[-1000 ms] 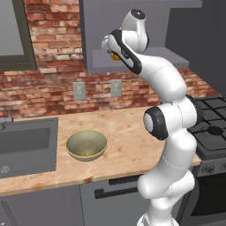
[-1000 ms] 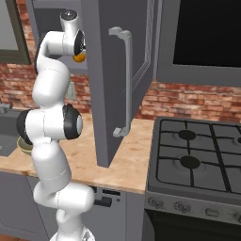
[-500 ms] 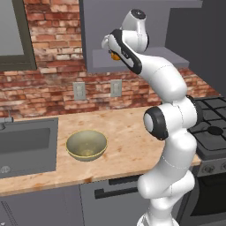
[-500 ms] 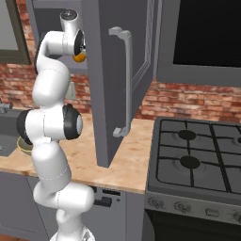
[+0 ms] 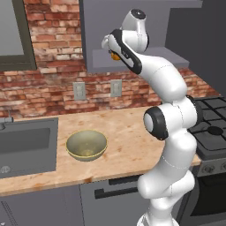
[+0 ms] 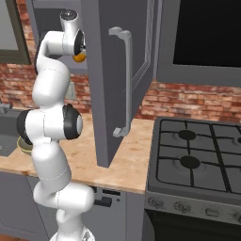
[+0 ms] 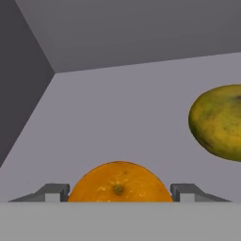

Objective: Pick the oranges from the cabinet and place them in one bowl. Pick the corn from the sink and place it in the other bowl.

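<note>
The jaws sit either side of the orange [image 7: 118,183], seemingly clamped on it (contact isn't quite visible), up in the cabinet [image 5: 132,57]. The greenish fruit [image 7: 220,121] lies just beside; a careless pull-out could knock it off the shelf. The bowl [image 5: 86,145] waits below.

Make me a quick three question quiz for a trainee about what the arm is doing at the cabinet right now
1. True or false: the bright orange sits between the gripper fingertips.
2. Which fruit lies further into the cabinet: A corn, B yellow-green orange, C apple?
3. Fill in: the bowl on the counter holds ____.

Key: 1 true. 2 B. 3 nothing.
</note>
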{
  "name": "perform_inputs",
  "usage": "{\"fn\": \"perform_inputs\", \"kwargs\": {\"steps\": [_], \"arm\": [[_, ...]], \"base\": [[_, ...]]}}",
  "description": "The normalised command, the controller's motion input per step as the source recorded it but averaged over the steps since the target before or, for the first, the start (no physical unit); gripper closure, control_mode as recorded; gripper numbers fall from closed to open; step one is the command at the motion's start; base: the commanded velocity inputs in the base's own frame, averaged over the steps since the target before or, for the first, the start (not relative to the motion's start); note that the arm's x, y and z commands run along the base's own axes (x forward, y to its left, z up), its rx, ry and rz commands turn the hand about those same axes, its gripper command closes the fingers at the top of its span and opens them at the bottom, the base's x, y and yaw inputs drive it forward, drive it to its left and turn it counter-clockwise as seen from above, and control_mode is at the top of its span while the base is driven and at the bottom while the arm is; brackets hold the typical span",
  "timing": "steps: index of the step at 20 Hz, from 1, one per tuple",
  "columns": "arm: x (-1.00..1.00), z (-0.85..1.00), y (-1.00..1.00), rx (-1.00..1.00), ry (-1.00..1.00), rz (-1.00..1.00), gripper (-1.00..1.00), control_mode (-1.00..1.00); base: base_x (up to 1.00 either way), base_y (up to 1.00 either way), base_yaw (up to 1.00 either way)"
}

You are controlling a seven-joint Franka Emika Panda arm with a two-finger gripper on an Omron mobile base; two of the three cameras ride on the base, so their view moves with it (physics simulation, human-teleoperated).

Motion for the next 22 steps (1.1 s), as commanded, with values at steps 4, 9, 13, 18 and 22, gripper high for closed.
{"fn": "perform_inputs", "kwargs": {"steps": [4, 9, 13, 18, 22], "arm": [[-0.16, 0.0, 0.0, 0.0, -0.03, 0.0, 1.0, -1.0], [-0.33, 0.0, 0.0, 0.0, -0.09, 0.0, 1.0, -1.0], [-0.41, 0.0, 0.0, 0.0, -0.11, 0.0, 1.0, -1.0], [-0.52, 0.03, 0.0, 0.0, -0.11, 0.0, 1.0, -1.0], [-0.59, 0.12, 0.0, 0.0, -0.03, 0.0, 1.0, -1.0]], "base": [[0.0, 0.0, 0.0], [0.0, 0.0, 0.0], [0.0, 0.0, 0.0], [0.0, 0.0, 0.0], [0.0, 0.0, 0.0]]}}
